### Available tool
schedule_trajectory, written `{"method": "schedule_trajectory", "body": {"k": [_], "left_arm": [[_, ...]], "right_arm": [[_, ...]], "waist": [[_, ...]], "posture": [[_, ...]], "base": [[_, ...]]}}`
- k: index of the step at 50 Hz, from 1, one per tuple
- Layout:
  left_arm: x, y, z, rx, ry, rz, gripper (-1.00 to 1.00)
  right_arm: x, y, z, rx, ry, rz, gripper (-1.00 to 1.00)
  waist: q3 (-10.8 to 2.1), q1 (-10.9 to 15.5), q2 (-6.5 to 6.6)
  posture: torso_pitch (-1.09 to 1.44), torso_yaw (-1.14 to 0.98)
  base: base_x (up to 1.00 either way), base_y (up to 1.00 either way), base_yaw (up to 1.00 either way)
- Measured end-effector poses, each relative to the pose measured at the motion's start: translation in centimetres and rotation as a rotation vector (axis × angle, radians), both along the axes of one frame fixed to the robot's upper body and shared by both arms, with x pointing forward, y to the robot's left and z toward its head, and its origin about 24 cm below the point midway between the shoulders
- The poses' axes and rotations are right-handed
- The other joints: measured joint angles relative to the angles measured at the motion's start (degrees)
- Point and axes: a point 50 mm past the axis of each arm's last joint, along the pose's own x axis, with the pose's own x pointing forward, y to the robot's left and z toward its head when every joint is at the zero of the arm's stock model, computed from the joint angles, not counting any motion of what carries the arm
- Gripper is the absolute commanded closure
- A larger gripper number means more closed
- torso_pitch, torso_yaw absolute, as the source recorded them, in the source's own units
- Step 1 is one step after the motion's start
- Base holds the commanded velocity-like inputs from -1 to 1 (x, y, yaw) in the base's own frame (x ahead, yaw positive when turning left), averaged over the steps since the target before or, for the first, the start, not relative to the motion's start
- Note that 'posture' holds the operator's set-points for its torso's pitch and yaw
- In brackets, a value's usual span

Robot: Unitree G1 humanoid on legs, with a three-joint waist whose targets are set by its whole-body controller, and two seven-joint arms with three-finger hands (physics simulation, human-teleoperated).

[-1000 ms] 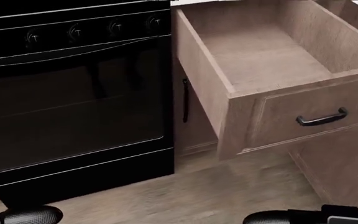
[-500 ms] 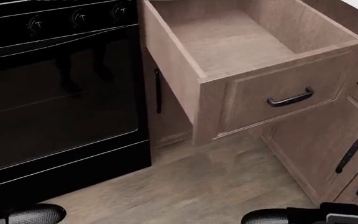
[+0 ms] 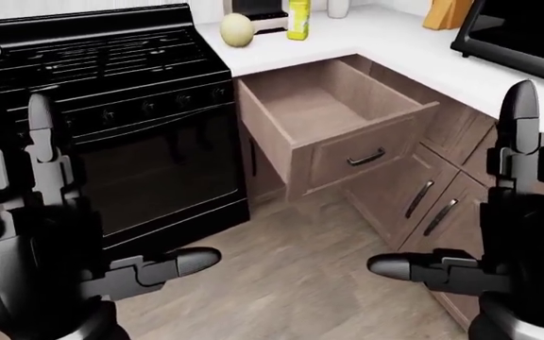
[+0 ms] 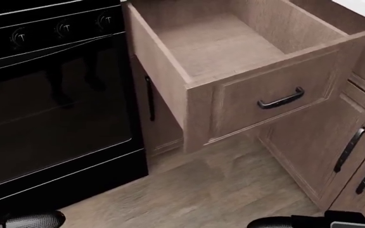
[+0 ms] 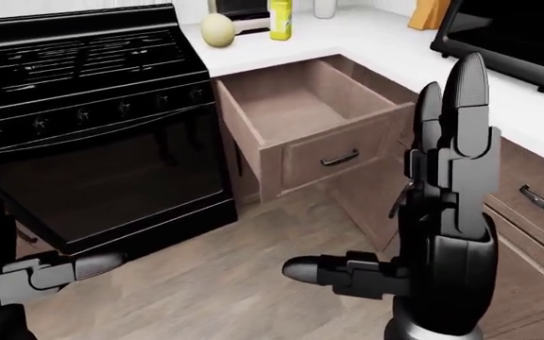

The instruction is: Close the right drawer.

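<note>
Two hands stand raised with fingers straight and close together and nothing in them, the left hand (image 3: 36, 234) at about 8 o'clock in the left-eye view and the right hand (image 5: 442, 227) at about 4 o'clock in the right-eye view. Both are well apart from the right drawer (image 3: 333, 117), which is pulled fully out beside the black stove (image 3: 111, 106) and empty. From the right hand the drawer lies toward 11 o'clock; from the left hand, toward 2 o'clock. Its panel with the dark handle (image 4: 280, 99) faces roughly 5 o'clock, and the slide axis runs from there up toward 11 o'clock, so I judge the push must go that way, with the right hand the nearer one. Only the eye views show the counter (image 3: 423, 49) and the hands whole; the head view gives the handle and the lower cabinet doors (image 4: 322, 142) larger.
</note>
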Motion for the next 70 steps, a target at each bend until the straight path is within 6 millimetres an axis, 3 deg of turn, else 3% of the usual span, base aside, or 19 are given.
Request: {"method": "schedule_trajectory", "body": {"k": [4,6,11,14,17,23,28,31,41,44,46,47,50,58,62,68,70], "left_arm": [[0.1,0.0,-0.1,-0.004,0.006,0.002,-1.0],[0.1,-0.2,-0.1,-0.007,0.007,-0.011,-1.0],[0.1,-0.2,0.0,-0.002,0.002,-0.015,-1.0],[0.0,-0.2,0.1,-0.001,-0.007,-0.012,-1.0],[0.0,-0.3,0.1,0.0,-0.009,-0.013,-1.0],[0.2,0.0,-0.2,-0.003,0.017,0.003,-1.0],[0.0,0.0,0.0,0.001,-0.003,0.002,-1.0],[0.0,-0.1,0.1,-0.002,-0.005,-0.003,-1.0],[-0.2,-0.2,0.2,0.001,-0.016,-0.012,-1.0],[-0.1,-0.3,0.2,0.003,-0.015,-0.014,-1.0],[0.2,0.0,-0.2,0.0,0.014,0.001,-1.0],[0.3,0.1,-0.4,-0.005,0.028,0.004,-1.0],[0.3,0.0,-0.4,-0.007,0.031,0.002,-1.0],[-0.1,-0.2,0.0,-0.001,-0.006,-0.005,-1.0],[0.3,-0.3,-0.4,-0.004,0.025,-0.022,-1.0],[-0.1,-0.3,0.0,0.002,-0.005,-0.015,-1.0],[-0.1,-0.3,0.0,0.003,-0.007,-0.016,-1.0]], "right_arm": [[-0.2,0.1,0.4,-0.005,-0.011,0.003,-1.0],[-0.2,0.0,0.4,-0.008,-0.009,-0.01,-1.0],[0.0,0.0,0.5,-0.001,0.003,-0.013,-1.0],[-0.2,0.1,0.8,-0.005,-0.009,-0.009,-1.0],[-0.2,0.1,0.8,-0.006,-0.011,-0.011,-1.0],[0.3,0.0,0.0,-0.001,0.034,-0.003,-1.0],[-0.1,0.2,0.5,-0.006,-0.008,0.006,-1.0],[-0.1,0.2,0.5,-0.01,-0.013,0.002,-1.0],[0.1,-0.2,0.0,-0.006,0.007,-0.013,-1.0],[0.1,-0.1,0.0,-0.005,0.004,-0.009,-1.0],[0.3,0.1,-0.3,0.0,0.024,0.006,-1.0],[0.4,0.1,-0.3,-0.002,0.031,0.007,-1.0],[0.2,0.1,0.0,-0.006,0.019,0.001,-1.0],[0.0,0.2,0.4,-0.015,-0.005,0.003,-1.0],[0.4,-0.2,-0.3,-0.007,0.038,-0.021,-1.0],[0.3,-0.1,-0.2,-0.009,0.018,-0.011,-1.0],[0.2,-0.1,-0.1,-0.01,0.013,-0.011,-1.0]], "waist": [[0.01,-0.17,-1.51],[0.03,-0.47,-0.47],[-0.24,-0.23,-0.41],[0.43,0.0,1.12],[0.35,0.07,4.15],[0.02,0.37,2.8],[0.24,0.52,-0.51],[-0.48,0.02,-2.93],[0.46,-0.04,1.63],[-0.06,0.22,4.04],[0.17,0.64,2.9],[0.17,0.5,2.95],[-0.6,-0.05,2.1],[-1.17,-0.67,-3.51],[-0.76,-1.28,-2.04],[0.45,-0.09,1.29],[0.53,0.13,2.99]], "posture": [[0.0,0.0],[0.0,0.0],[0.0,0.0],[0.0,0.0],[0.0,0.0],[0.0,0.0],[0.0,0.0],[0.0,0.0],[0.0,0.0],[0.0,0.0],[0.0,0.0],[0.0,0.0],[0.0,0.0],[0.0,0.0],[0.0,0.0],[0.0,0.0],[0.0,0.0]], "base": [[0.0,0.0,-0.13],[0.0,0.0,-0.13],[0.0,0.0,-0.21],[0.0,0.0,-0.23],[0.0,0.0,-0.23],[0.0,0.0,-0.24],[0.0,0.0,-0.31],[0.0,0.0,-0.31],[-0.05,0.0,-0.35],[-0.17,0.0,-0.45],[-0.17,0.0,-0.45],[-0.17,0.0,-0.45],[-0.17,0.0,-0.45],[-0.17,0.0,-0.45],[-0.17,0.0,-0.45],[-0.17,0.0,-0.46],[-0.16,0.0,-0.45]]}}
